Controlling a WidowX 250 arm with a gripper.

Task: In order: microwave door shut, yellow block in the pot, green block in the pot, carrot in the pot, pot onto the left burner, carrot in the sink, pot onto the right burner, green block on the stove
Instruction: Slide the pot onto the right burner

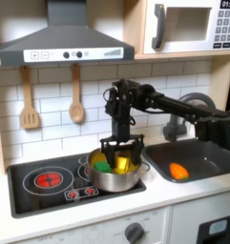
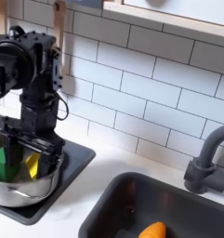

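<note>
Reaching into the pot (image 1: 115, 173) on the right burner of the stove (image 1: 31, 195), the gripper (image 1: 119, 152) hangs straight down with its fingers apart, tips well below the rim, clamped on nothing that I can make out. Just beside it lie the green block (image 2: 0, 160), toward the first exterior view's left side of the pot, and the yellow block (image 2: 31, 165) beside it on the right, and the coming move looks like a small shift right and slightly up, taking the pot along. Whether the green block stands upright or leans, I cannot tell. Room inside the pot is tight, with the yellow block and steel wall close by. Outward, the left burner is bare black glass, a likely landing spot. Farther right, the carrot (image 1: 178, 171) rests in the sink (image 1: 214, 154), and the microwave door (image 1: 182, 26) up top sits closed.
</note>
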